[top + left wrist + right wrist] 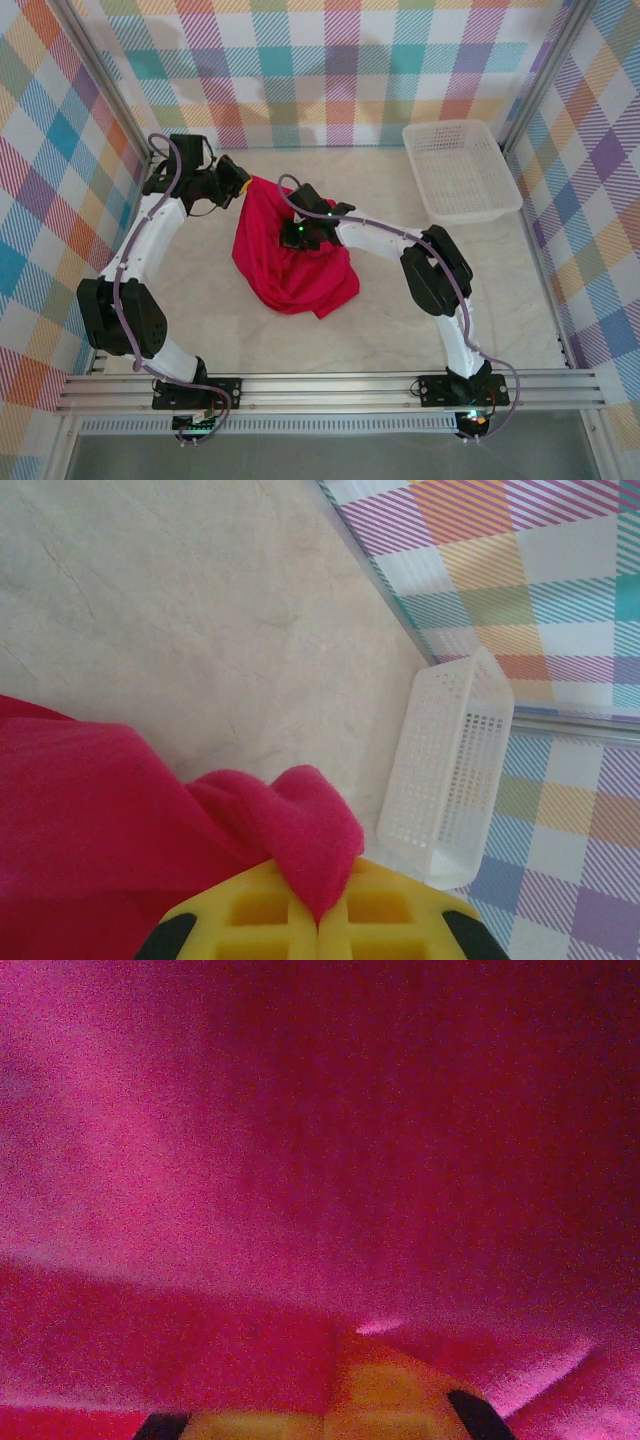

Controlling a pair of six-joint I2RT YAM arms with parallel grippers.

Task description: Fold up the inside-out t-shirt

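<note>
The inside-out t-shirt (292, 268) lies in a crumpled red heap about the middle of the pale marbled surface (400, 310). Its loose lower hem is bunched toward the near side, and the rest rises toward the far left.

The right tool (296, 228) reaches in from the right and sits on the upper middle of the heap. In its wrist view, red cloth (300, 1110) lies all around the right tool (335, 1390). The yellow fingers (390, 1395) are pressed together. Fabric is gathered at their tip and creases run outward from that spot, so the right tool is closed on a thin pinch of the shirt.

Farther back and to the left, the left tool (243, 186) meets the far left corner of the garment, which is drawn up into a point there. In its wrist view the left tool (318, 920) has its two yellow fingers (255, 915) closed tight on a small fold of the shirt (100, 820). The fold bulges out just past the fingertips, and the rest of the cloth spreads away to one side.

A white lattice basket (462, 170) stands at the far right of the surface, well apart from the shirt and from both tools. The left wrist view shows the same basket (450, 780) beyond the pinched fold, close against the bright checked wall (560, 600).
</note>
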